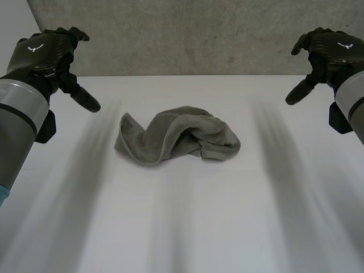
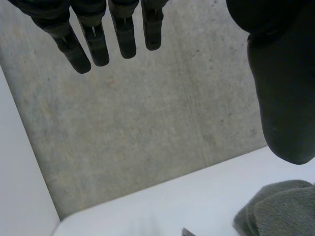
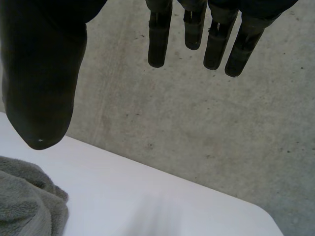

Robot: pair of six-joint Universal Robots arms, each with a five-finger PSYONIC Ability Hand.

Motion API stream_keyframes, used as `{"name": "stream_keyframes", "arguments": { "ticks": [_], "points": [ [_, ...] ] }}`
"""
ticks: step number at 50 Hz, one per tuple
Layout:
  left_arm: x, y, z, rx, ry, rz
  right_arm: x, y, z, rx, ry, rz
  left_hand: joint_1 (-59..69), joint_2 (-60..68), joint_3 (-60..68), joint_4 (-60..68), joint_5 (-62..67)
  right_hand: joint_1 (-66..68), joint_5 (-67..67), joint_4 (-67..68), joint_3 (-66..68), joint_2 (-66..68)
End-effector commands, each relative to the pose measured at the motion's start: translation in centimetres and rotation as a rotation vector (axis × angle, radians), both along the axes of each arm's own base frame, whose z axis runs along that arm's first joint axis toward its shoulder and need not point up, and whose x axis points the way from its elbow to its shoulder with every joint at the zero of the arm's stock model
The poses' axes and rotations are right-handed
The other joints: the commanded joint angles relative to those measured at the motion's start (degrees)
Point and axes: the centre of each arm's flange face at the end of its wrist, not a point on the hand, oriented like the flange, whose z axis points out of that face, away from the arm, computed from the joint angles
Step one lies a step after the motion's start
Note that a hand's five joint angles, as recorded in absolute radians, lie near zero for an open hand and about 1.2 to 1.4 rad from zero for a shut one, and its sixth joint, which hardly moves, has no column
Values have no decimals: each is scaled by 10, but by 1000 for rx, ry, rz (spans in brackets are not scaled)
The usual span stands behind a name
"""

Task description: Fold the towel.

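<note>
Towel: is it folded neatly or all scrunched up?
Scrunched up. The towel lies in a lumpy, twisted heap on the table, with uneven edges and no flat layers.

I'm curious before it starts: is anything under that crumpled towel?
The towel lies crumpled on the white table, with bare tabletop all round it. Its folds hide whatever might be beneath, so that cannot be seen.

White table (image 1: 182, 227), seemingly concrete wall (image 1: 187, 34)

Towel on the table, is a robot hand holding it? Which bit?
No, nothing is held. The left hand and right hand are both open, apart from the crumpled towel lying on the table.
</note>
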Motion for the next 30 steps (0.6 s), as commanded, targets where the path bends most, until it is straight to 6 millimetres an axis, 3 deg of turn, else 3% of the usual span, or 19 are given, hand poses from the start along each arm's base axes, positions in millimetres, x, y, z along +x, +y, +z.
{"name": "stream_keyframes", "arguments": {
  "ticks": [1,13,18,20,21,23,24,26,27,30],
  "points": [
    [1,-1,-2,30,14,-1,-1,-1,2,-9,3,-1,-46,-39,-37,-44,-123,-30,-33,-43,-34,-39],
    [0,-1,-4,33,7,-6,2,-2,5,-30,9,15,-49,-43,-40,-47,-126,-30,-33,-43,-34,-39],
    [-1,-2,-13,52,-10,-18,13,-1,9,-59,38,131,-43,-36,-33,-41,-120,-30,-33,-43,-34,-39],
    [-10,-11,-35,94,-74,-64,33,3,5,-74,117,312,-39,-33,-30,-37,-116,-30,-33,-43,-34,-39],
    [-10,-11,-35,95,-74,-64,33,3,5,-74,118,313,-39,-33,-30,-37,-116,-30,-33,-43,-34,-39],
    [-19,-23,-68,152,-199,-116,51,-6,-17,-47,182,468,-38,-31,-28,-35,-115,-30,-33,-43,-34,-39],
    [-19,-23,-68,152,-200,-116,51,-6,-17,-47,182,469,-38,-31,-28,-35,-115,-30,-33,-43,-34,-39],
    [-24,-37,-104,200,-341,-142,71,-21,-33,-36,206,533,-41,-34,-32,-39,-118,-30,-33,-43,-34,-39],
    [-24,-37,-105,200,-342,-142,71,-21,-33,-36,206,534,-41,-34,-32,-39,-118,-30,-33,-43,-34,-39],
    [-24,-54,-134,219,-446,-150,94,-33,-53,-9,220,571,-46,-39,-37,-44,-123,-30,-33,-43,-34,-39]
  ]
}}
